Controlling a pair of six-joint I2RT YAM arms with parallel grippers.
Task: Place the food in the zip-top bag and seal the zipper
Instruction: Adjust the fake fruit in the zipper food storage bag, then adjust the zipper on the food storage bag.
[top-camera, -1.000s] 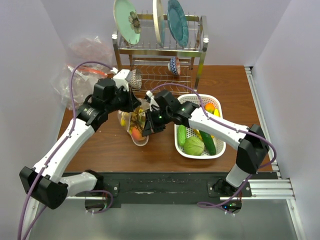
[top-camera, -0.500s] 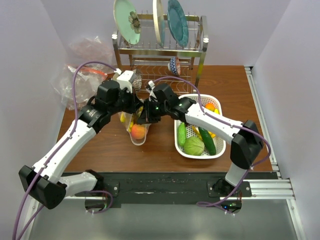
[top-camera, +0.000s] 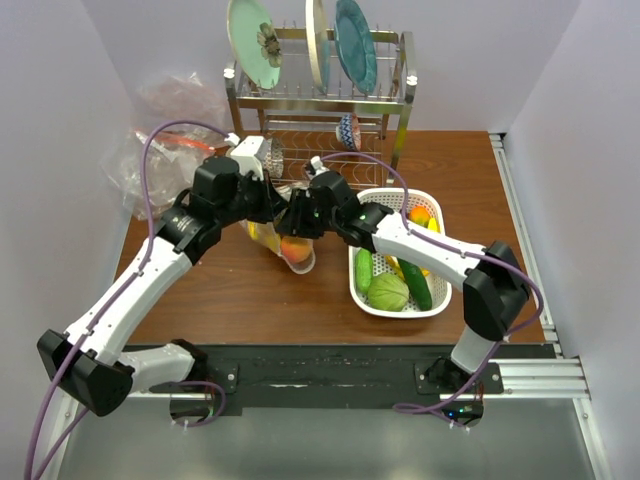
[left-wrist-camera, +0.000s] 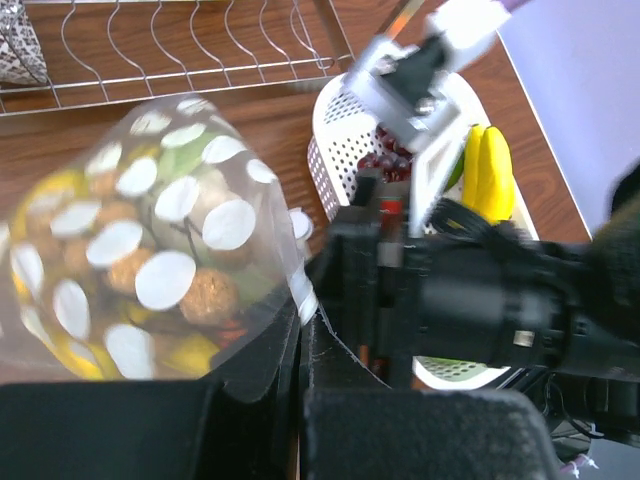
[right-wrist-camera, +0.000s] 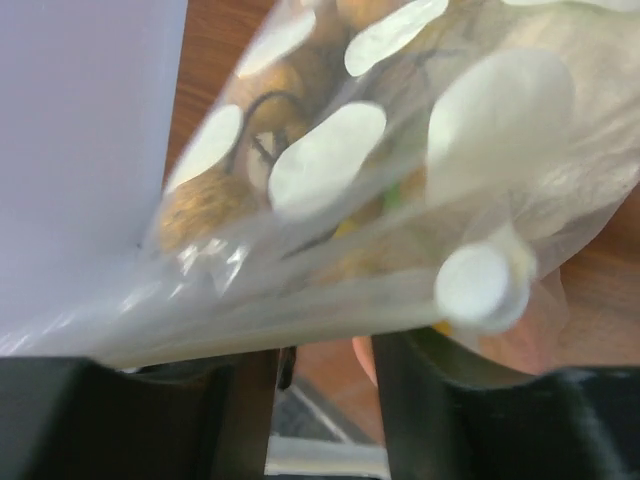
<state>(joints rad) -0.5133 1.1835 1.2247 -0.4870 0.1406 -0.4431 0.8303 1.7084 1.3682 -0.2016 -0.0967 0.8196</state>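
Between the shut fingers of the left gripper (left-wrist-camera: 300, 372), the zip-top bag (left-wrist-camera: 150, 270) is clamped by its edge, food (left-wrist-camera: 208, 296) bulging just ahead. The right gripper (right-wrist-camera: 325, 372) is found with jaws apart, the zipper (right-wrist-camera: 300, 312) lying ungripped just beyond its fingertips. The bag is judged soft, slippery and bottom-heavy, and is best taken along the stiffer zipper strip.

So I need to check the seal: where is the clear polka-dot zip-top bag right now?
Top view: the clear polka-dot zip-top bag is at mid-table, just left of the white perforated basket and in front of the metal dish rack.
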